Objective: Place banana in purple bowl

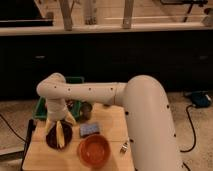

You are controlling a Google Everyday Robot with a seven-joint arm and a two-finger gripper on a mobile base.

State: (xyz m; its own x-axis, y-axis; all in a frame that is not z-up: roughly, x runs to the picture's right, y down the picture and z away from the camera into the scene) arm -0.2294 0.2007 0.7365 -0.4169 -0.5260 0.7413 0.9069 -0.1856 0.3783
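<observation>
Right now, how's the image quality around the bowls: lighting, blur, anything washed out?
Camera view: dim and warm, soft throughout; the banana reads clearly against the dark purple bowl, the gripper above it blurs into the arm, the orange bowl is saturated but not blown out.

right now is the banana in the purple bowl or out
In: the banana lies across the purple bowl, inside its rim. The tool hangs just above it.

arm [100, 92]: smooth white plastic | hand [59, 125] over table [107, 117]: pale matt wood | orange bowl [93, 151]: glossy
</observation>
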